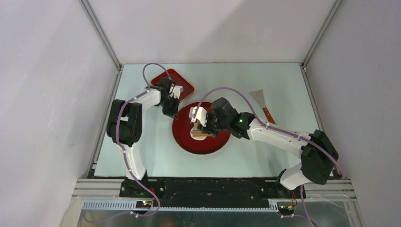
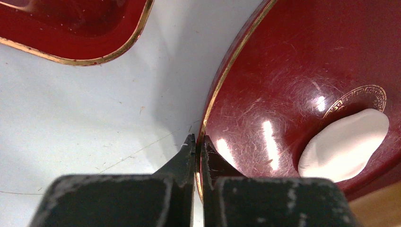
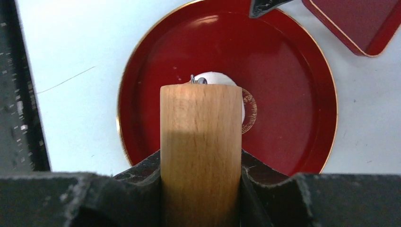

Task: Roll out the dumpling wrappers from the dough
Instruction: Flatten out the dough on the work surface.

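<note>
Rolling pin [image 3: 201, 132] sits clamped in right tool [image 3: 201, 163]; left tool [image 2: 198, 146] pinches round plate [image 2: 283, 71]'s rim.

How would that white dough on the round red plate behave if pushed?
The dough lump looks thick and soft-edged, so it would probably dent, not roll. On the glossy round plate it might slide, unless it sticks.

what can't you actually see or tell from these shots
- Dough: right wrist view, mostly behind the pin; top view, largely under the right hand.
- Plate: left wrist view, near rim behind the left hand.
- Tray: left wrist view, cut off by the top edge.
- Scraper: top view, small, handle end hidden by the right arm.
</note>
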`<state>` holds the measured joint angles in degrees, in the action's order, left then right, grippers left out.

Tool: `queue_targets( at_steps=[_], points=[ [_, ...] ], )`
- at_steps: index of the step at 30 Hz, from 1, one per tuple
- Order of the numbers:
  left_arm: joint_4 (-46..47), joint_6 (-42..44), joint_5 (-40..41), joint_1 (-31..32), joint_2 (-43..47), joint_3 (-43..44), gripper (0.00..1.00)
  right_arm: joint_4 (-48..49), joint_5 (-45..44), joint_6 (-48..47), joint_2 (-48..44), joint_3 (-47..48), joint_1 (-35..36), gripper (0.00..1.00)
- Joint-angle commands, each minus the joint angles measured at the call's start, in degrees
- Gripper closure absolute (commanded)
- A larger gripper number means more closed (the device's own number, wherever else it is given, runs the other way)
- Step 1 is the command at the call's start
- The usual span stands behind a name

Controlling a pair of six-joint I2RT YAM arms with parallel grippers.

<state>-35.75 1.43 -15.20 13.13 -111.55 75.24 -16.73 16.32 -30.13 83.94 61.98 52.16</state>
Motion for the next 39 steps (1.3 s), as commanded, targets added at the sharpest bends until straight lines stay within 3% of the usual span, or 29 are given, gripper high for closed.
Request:
queue_targets(
  at_steps=[1,8,18,27,36,38,39],
  points=[
    [-0.13,-0.84,2.63,0.34,-2.35,0.44,1.00,6.14,-3.79,1.60,5.27,2.01,-0.20,1.00],
    [-0.14,-0.82,2.56,0.37,-2.37,0.55,1.00,7.35,-1.66,2.88,12.25,1.91,-0.54,1.00],
    [-0.19,-0.82,2.46,0.33,-2.36,0.46,1.00,8.33,-11.99,7.31,18.60,1.86,-2.27,1.00],
    [-0.13,-0.86,2.51,0.36,-2.27,0.49,1.00,8.78,-17.54,13.97,17.55,1.84,-6.77,1.00],
    [-0.19,-0.91,2.60,0.33,-2.36,0.54,1.00,12.71,-14.43,3.49,10.73,-7.36,1.81,1.00],
    [-0.16,-0.90,2.68,0.33,-2.36,0.48,1.00,14.56,-18.98,3.30,10.76,-7.54,3.01,1.00],
    [-0.18,-0.90,2.56,0.33,-2.36,0.45,1.00,18.12,-25.62,2.75,10.97,-7.56,3.73,1.00]
  ],
)
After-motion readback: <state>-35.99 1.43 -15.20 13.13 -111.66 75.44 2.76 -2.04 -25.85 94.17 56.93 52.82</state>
